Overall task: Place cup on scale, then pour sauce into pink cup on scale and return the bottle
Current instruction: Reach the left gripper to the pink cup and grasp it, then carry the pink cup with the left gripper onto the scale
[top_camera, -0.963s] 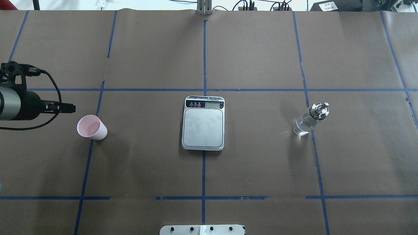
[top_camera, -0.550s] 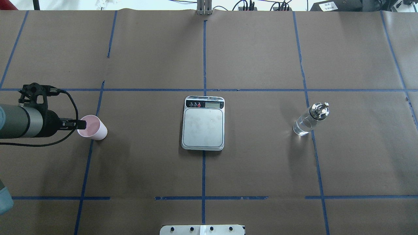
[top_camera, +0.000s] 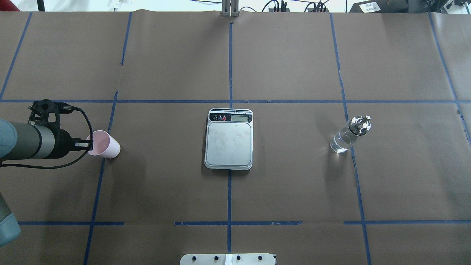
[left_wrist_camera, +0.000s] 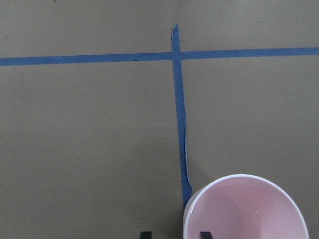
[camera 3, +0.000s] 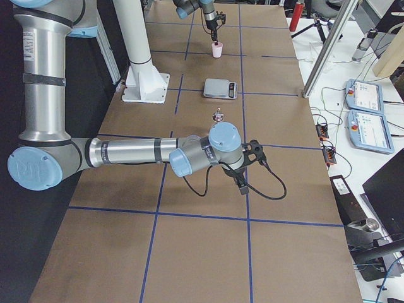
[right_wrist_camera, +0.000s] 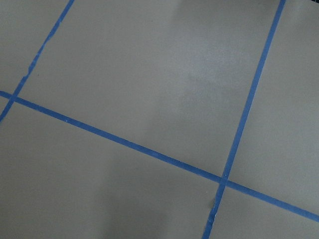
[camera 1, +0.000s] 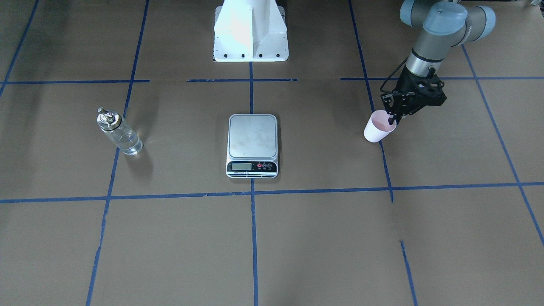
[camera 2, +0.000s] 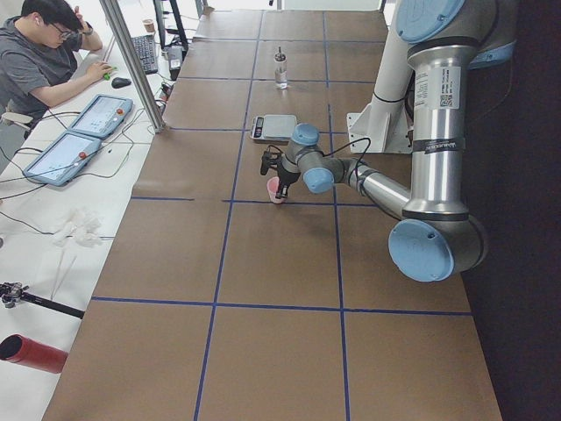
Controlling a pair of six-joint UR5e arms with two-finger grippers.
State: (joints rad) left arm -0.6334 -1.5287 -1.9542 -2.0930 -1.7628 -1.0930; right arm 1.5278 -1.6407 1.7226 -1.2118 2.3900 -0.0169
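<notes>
The pink cup [top_camera: 107, 148] stands upright on the brown paper, well left of the scale [top_camera: 229, 145]. The scale's silver plate is bare. My left gripper [top_camera: 87, 144] is at the cup's left rim. In the left wrist view the gripper [left_wrist_camera: 175, 234] is open, with one fingertip [left_wrist_camera: 205, 234] inside the cup [left_wrist_camera: 244, 209] and the other outside. The glass bottle [top_camera: 346, 138] with clear liquid and a silver spout stands right of the scale. My right gripper [camera 3: 242, 185] shows only in the exterior right view, above bare table; I cannot tell its state.
Blue tape lines cross the brown paper. The robot's white base [camera 1: 250, 32] stands at the table's robot side. In the exterior left view an operator [camera 2: 44, 66] sits beside tablets [camera 2: 79, 140] along the far side. A red cylinder [camera 2: 33, 353] lies off the table.
My left gripper has moved toward the robot side of the table and right, from beyond and left of the cup to its left rim, where it now straddles it. Cup, scale and bottle have not moved.
</notes>
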